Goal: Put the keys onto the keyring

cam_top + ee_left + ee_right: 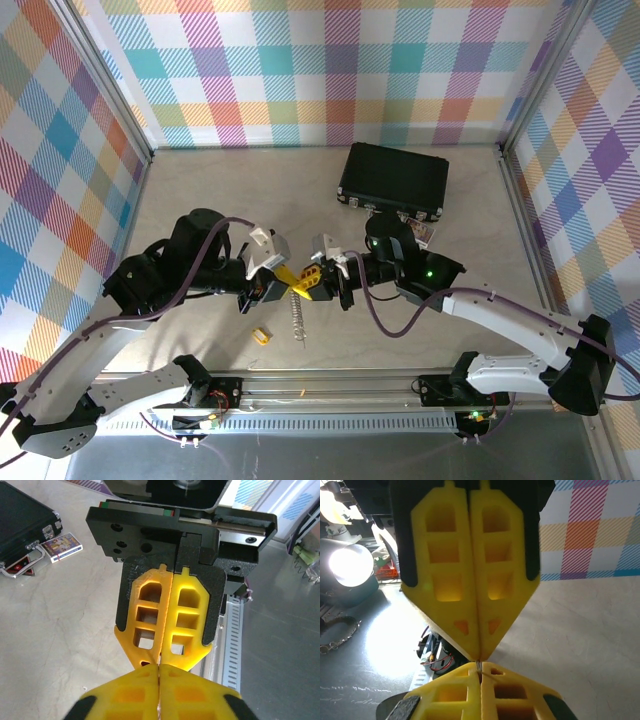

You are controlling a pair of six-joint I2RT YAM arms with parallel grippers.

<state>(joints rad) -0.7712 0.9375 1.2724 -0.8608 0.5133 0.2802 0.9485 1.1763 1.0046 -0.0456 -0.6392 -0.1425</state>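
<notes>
Plaid-walled bench [200, 190]: my left hand [289, 277] and right hand [312, 279] meet tip to tip, both closed, the right pinching thin wire, likely the keyring [479, 667]. One key [297, 322] lies nearby; fetching it comes next, I judge.

Pair of arms, left arm [110, 345] and right arm [520, 325]: white link shells, black joint housings, purple cables [385, 325] in loose loops.
End tools, left gripper [289, 277] and right gripper [312, 279]: black bodies, yellow fingers [150, 601] tapering to points, with rectangular windows.
Black mounting plate [130, 532], round screw holes; thin red-green strip [135, 511], possibly a label.
Green indicator light [428, 272].
</notes>
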